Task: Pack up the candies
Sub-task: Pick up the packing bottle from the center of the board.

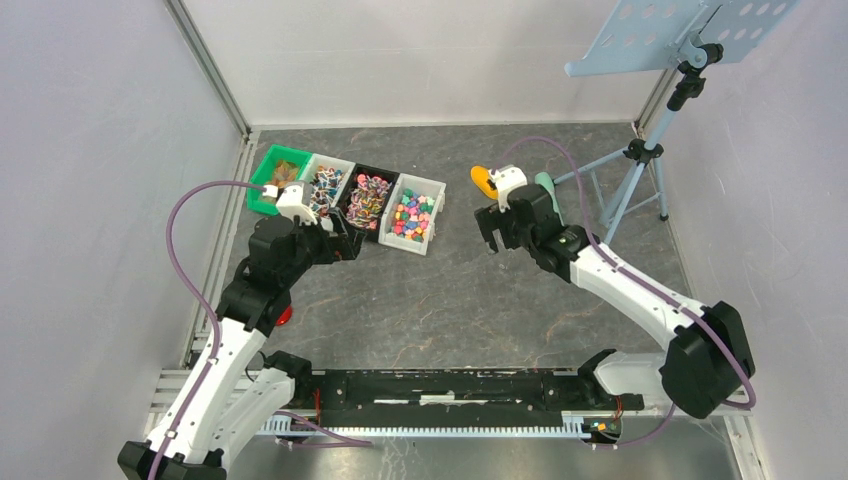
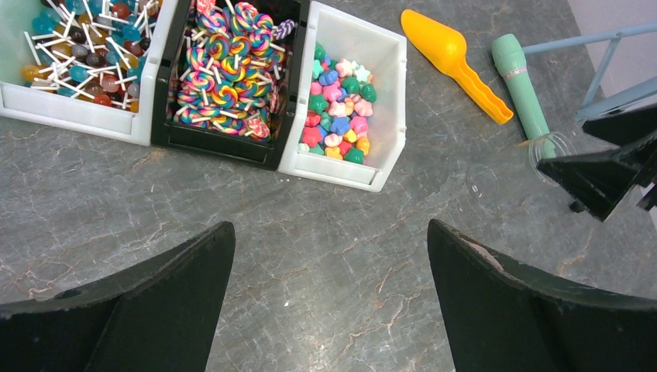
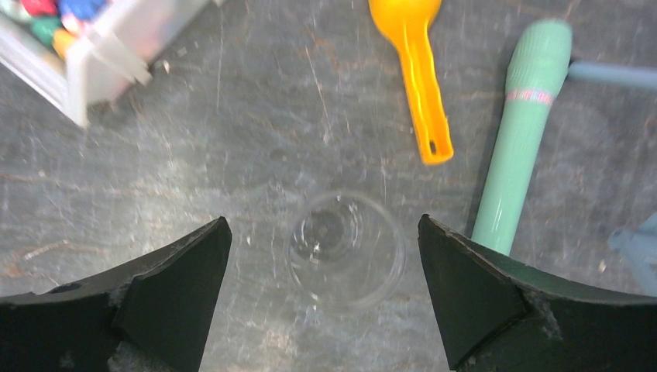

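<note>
The candies (image 2: 337, 108), small and many-coloured, lie in a white bin (image 2: 390, 93), the right-most of a row of bins. A black bin (image 2: 166, 132) of swirl lollipops touches the white bin's left wall. The left gripper (image 2: 329, 302) hangs over bare table (image 2: 333, 232) on the bin's near side, fingers spread wide, holding nothing. Right of the bin lies an orange scoop (image 2: 453, 58), with a green cylinder (image 2: 521, 85) beside it, farther from the bin. Nearer than these, also right of the bin, a clear jar (image 3: 345, 248) stands upright. The right gripper (image 3: 325, 302) hangs over it, fingers spread, touching neither side.
</note>
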`<state>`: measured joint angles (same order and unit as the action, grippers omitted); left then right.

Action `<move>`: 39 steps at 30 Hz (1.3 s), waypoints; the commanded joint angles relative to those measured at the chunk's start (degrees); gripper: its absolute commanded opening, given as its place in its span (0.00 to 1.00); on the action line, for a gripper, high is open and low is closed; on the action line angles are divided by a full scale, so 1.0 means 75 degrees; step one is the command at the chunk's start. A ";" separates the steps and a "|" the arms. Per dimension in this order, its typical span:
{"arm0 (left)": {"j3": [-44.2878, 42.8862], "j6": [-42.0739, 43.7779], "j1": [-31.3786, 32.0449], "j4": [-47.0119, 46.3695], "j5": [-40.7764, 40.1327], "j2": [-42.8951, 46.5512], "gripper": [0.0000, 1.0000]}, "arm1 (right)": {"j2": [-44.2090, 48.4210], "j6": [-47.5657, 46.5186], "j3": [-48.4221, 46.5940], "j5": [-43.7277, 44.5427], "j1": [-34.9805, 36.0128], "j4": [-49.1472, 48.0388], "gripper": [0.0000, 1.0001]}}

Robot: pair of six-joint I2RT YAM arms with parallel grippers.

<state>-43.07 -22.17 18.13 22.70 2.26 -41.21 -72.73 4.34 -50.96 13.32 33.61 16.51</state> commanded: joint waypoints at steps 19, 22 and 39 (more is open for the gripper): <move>0.0012 0.0434 0.0207 0.0004 -0.0447 0.0132 1.00 | -0.0554 -0.0504 -0.0168 -0.1242 -0.0544 0.0114 0.86; 0.0001 0.0459 0.0225 0.0002 -0.0441 0.0164 0.99 | -0.0537 -0.0488 -0.0126 -0.1175 -0.0544 0.0228 0.82; -0.0154 0.0874 0.0315 0.0334 -0.0603 0.0299 0.96 | -0.0248 -0.0523 -0.0160 -0.1494 -0.0478 0.0657 0.64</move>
<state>-42.98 -20.88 20.03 24.38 -0.03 -39.79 -76.51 0.95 -50.98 4.47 29.71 19.84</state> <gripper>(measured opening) 0.966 0.693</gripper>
